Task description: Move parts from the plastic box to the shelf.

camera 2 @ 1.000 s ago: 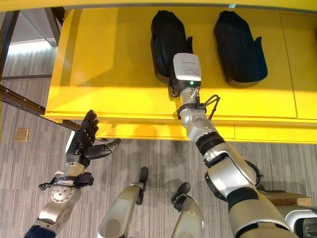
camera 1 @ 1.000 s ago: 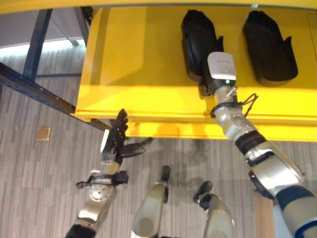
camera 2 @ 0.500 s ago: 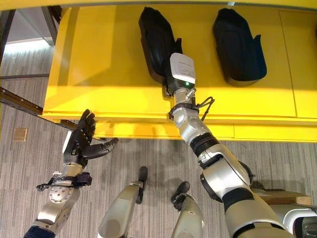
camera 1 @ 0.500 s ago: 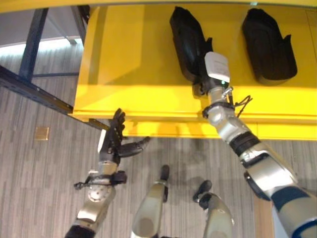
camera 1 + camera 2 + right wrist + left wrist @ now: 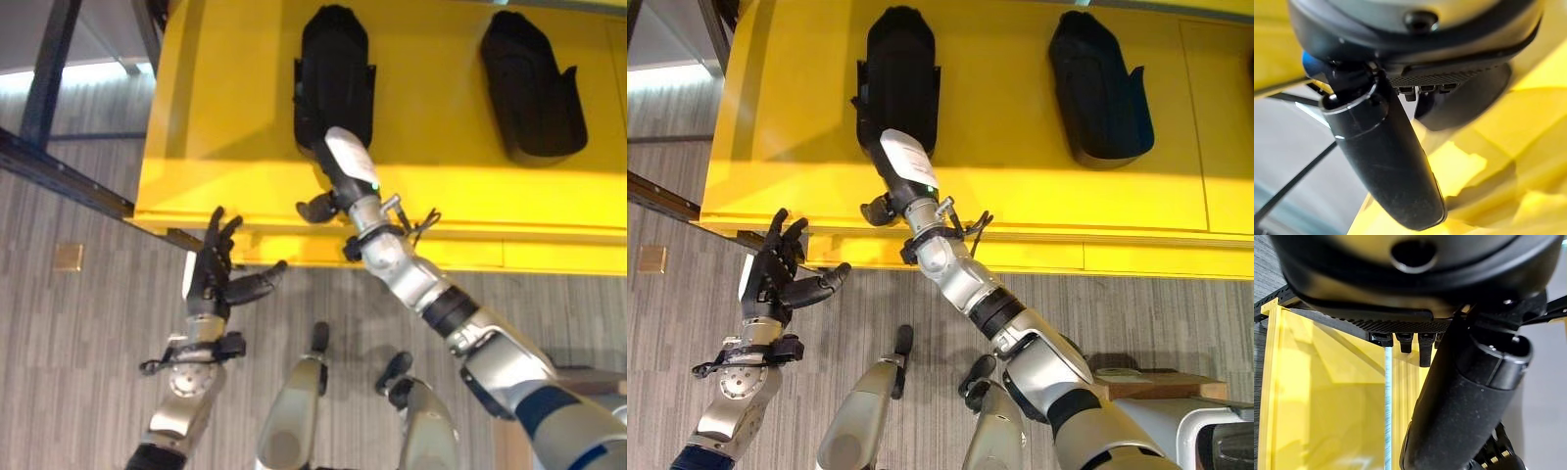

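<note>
Grey wood-patterned floor point(image 5: 59, 392) runs under a dark blue steel frame point(image 5: 59, 171) at the robot's left. Above it spreads the yellow shelf point(image 5: 774, 117), broad and flat, with a raised front lip.

Two black moulded parts lie on the shelf, well apart. The left part point(image 5: 896, 73) sits near the shelf's middle, the right part point(image 5: 1097, 83) further to the robot's right, untouched.

The right robot hand point(image 5: 338, 176) reaches over the front lip and lies against the near end of the left part. A white cover sits on its back and the thumb point(image 5: 315, 208) sticks out sideways, clear of the part. In the right wrist view the thumb point(image 5: 1386, 161) is straight and the fingertips meet the dark part; whether they curl on it cannot be told.

The left robot hand point(image 5: 774, 279) hangs below the shelf edge over the floor, spread wide, fingers point(image 5: 217, 240) straight, thumb point(image 5: 818, 287) out, holding nothing.

A small tan square point(image 5: 69, 257) lies on the floor.
</note>
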You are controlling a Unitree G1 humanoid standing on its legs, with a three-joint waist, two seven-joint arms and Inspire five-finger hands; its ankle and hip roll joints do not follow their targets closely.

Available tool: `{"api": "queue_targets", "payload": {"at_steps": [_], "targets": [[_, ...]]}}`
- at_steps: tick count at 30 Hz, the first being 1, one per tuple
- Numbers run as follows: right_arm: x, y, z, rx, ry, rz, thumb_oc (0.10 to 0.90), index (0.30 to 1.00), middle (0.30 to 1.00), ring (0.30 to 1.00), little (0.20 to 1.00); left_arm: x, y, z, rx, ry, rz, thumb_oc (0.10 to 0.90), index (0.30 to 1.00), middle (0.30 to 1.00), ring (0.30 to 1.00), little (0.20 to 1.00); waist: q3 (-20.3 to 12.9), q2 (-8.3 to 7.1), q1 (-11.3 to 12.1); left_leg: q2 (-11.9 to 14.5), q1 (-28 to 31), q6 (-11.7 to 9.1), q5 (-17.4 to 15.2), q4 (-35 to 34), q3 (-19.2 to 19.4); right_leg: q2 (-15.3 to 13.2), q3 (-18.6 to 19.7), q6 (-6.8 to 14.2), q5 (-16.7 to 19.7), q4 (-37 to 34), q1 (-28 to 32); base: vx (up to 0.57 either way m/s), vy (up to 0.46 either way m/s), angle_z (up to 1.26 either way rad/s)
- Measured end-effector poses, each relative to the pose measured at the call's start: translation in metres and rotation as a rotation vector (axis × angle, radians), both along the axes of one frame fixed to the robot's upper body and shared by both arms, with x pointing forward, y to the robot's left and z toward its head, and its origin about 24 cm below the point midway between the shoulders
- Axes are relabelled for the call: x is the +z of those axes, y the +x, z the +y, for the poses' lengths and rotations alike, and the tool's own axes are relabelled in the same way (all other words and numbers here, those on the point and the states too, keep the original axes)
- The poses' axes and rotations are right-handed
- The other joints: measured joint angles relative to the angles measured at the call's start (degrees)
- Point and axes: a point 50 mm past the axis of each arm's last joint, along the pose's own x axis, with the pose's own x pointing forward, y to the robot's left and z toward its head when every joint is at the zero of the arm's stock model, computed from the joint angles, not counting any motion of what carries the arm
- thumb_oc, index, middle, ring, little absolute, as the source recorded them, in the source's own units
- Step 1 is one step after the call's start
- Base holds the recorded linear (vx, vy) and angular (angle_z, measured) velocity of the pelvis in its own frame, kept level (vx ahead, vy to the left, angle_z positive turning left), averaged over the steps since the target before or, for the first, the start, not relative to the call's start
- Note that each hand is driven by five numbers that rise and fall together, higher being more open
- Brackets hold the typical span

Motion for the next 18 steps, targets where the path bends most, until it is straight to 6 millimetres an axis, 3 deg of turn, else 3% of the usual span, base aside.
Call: {"api": "queue_targets", "payload": {"at_steps": [4, 18], "targets": [[0.0007, -0.0003, -0.0002, 0.004, 0.018, -0.001, 0.9, 1.0, 1.0, 1.0, 1.0, 0.004, 0.0009, 0.0015, 0.008, 0.0, -0.018, 0.9, 1.0, 1.0, 1.0, 1.0, 0.5, -1.05, 0.2, -0.1, -0.2, 0.1, 0.0, 0.1, 0.0, -0.2, 0.0, 0.1, 0.1, 0.1, -0.1, 0.0, 0.0, 0.0], [0.0075, -0.0034, -0.0049, 0.007, 0.093, -0.013, 0.9, 1.0, 1.0, 1.0, 1.0, 0.0059, 0.0007, 0.0044, 0.033, -0.002, -0.029, 0.9, 1.0, 1.0, 1.0, 1.0, 1.1, -1.85, 0.1, -0.1, -0.1, 0.1, 0.0, 0.0, 0.0, -0.2, 0.1, 0.1, 0.0, 0.2, -0.1, 0.0, 0.0, 0.0]]}}
